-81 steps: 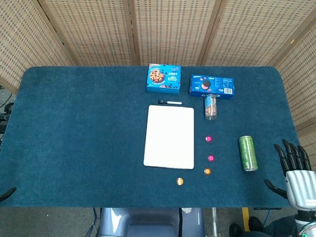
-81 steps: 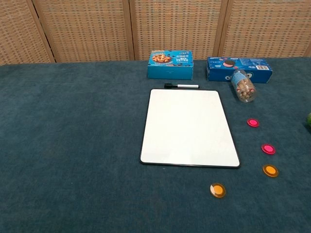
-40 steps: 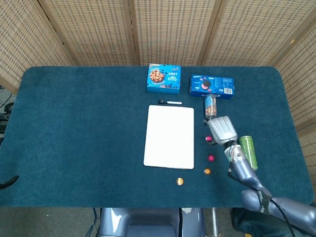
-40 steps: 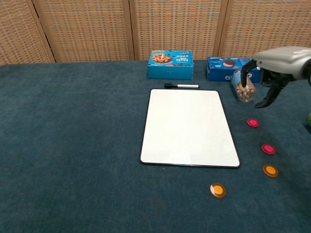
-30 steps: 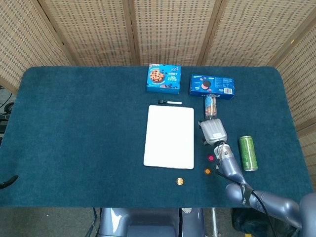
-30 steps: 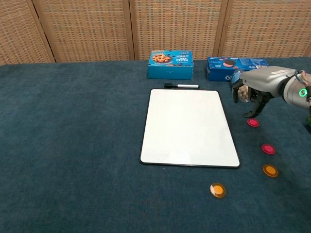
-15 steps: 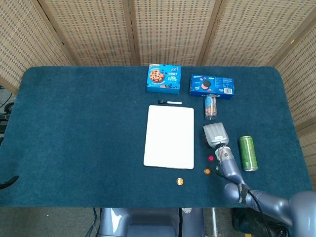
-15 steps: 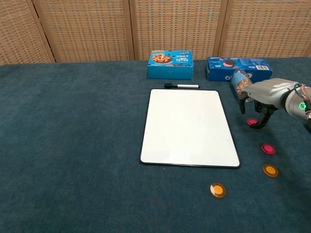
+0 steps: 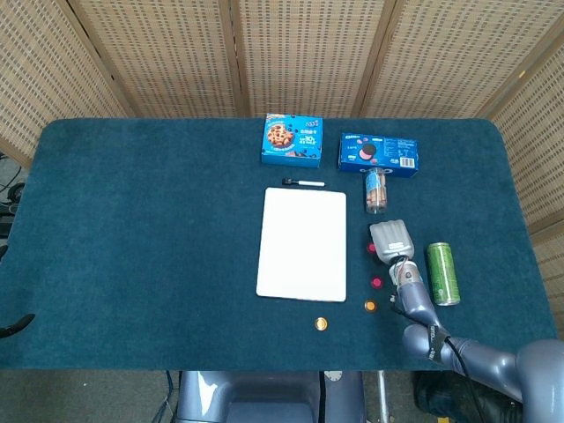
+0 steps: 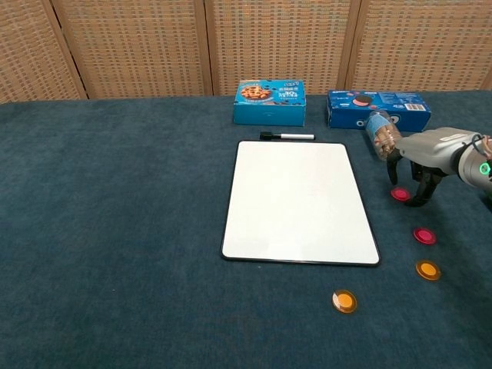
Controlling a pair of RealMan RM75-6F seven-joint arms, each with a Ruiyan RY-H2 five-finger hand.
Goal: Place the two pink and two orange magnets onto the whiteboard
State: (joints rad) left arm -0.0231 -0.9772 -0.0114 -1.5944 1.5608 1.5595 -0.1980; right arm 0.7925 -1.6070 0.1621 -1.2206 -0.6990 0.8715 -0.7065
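Since half a second ago my right hand (image 10: 421, 175) drops beside the far pink magnet (image 10: 400, 194), fingers straddling it, nothing gripped; all four magnets off the whiteboard (image 10: 298, 201). Risk: fingertips nudge the flat disc away or clip the snack tube (image 10: 382, 134). Chest view shows finger gap, head view hides it; left hand barely seen

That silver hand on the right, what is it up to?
The robot's right hand is poised over the far pink magnet, fingers straddling it, apparently to pick it up. The whiteboard is bare: the other pink magnet and both orange ones lie on the blue cloth.
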